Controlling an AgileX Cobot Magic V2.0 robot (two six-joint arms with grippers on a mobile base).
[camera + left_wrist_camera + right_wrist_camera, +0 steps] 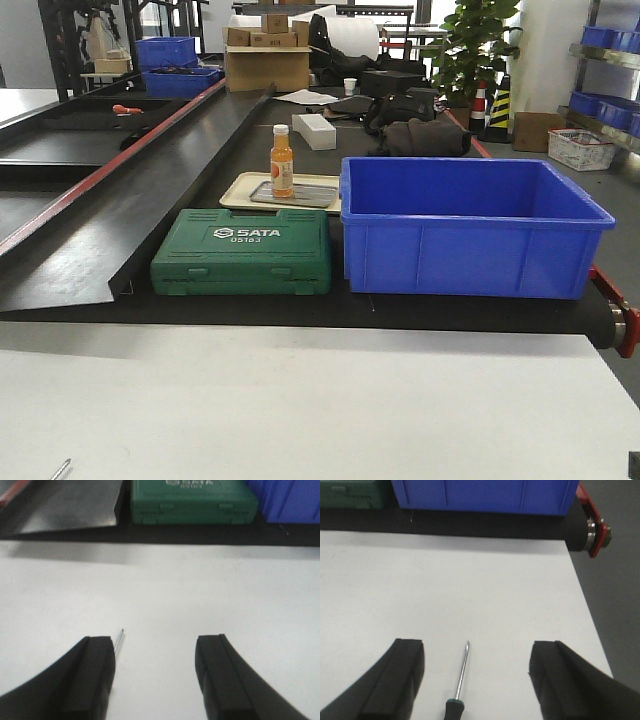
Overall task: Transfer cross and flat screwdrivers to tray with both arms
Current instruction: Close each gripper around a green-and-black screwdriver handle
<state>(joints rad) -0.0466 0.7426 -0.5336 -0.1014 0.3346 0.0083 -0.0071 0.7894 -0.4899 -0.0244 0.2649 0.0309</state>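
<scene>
In the right wrist view one screwdriver (461,677) lies on the white table, silver shaft pointing away, black-green handle (454,711) at the bottom edge. My right gripper (477,645) is open above it, with the shaft between the fingers and nothing held. In the left wrist view my left gripper (155,640) is open and empty. The thin shaft tip of the other screwdriver (119,639) pokes out beside its left finger (95,675); the rest is hidden. That tip also shows in the front view (62,468). The grey metal tray (315,194) sits on the cream tray (235,190), behind the green case.
A green SATA tool case (242,250) and a deep blue crate (465,225) stand on the black conveyor past the white table (300,400). An orange bottle (282,160) stands on the grey tray. The table's right edge (587,625) lies near the right gripper.
</scene>
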